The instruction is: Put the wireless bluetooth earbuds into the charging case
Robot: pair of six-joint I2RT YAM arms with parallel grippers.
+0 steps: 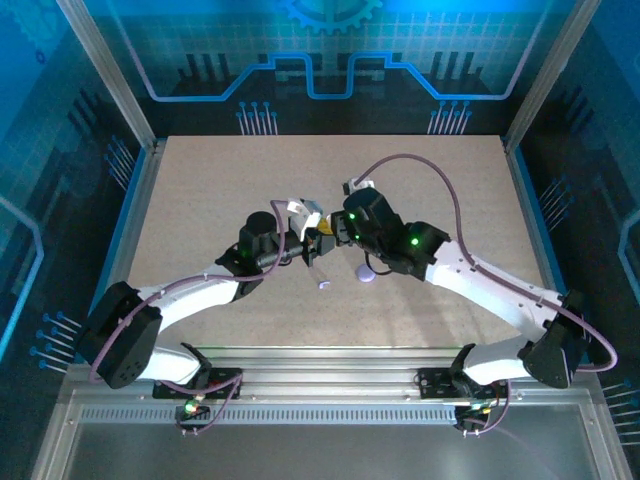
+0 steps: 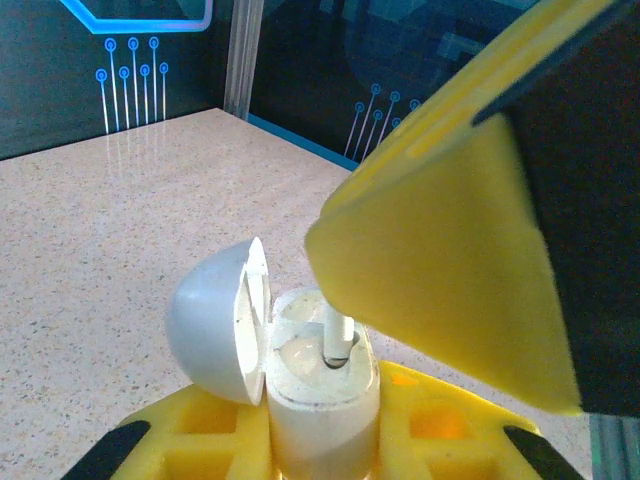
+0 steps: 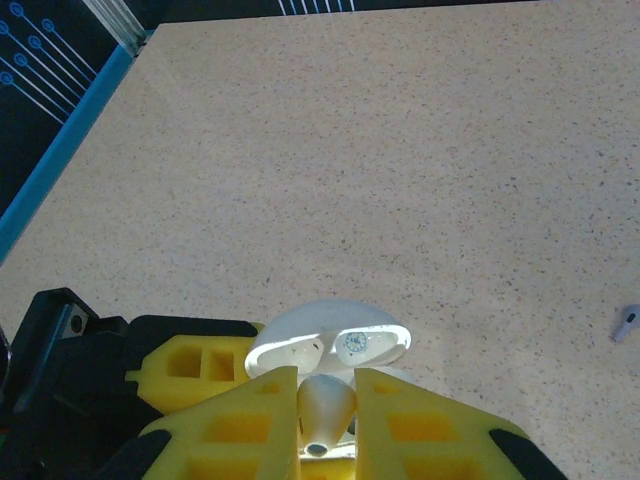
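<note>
My left gripper is clamped on the body of the case, with the lid hanging open to one side. My right gripper pinches one earbud directly over the case, stem pointing down with its tip at the socket mouth. I judge the next move to be a straight push along the stem. The other earbud lies on the table, well off to my right gripper's side.

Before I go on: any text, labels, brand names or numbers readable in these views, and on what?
No readable word, brand or number anywhere.
Small white round plastic charging case, lid open: a tiny round mark inside the lid, too small to read.
Dark blue backdrop panels: circuit lines and a gear drawing, no lettering.
</note>
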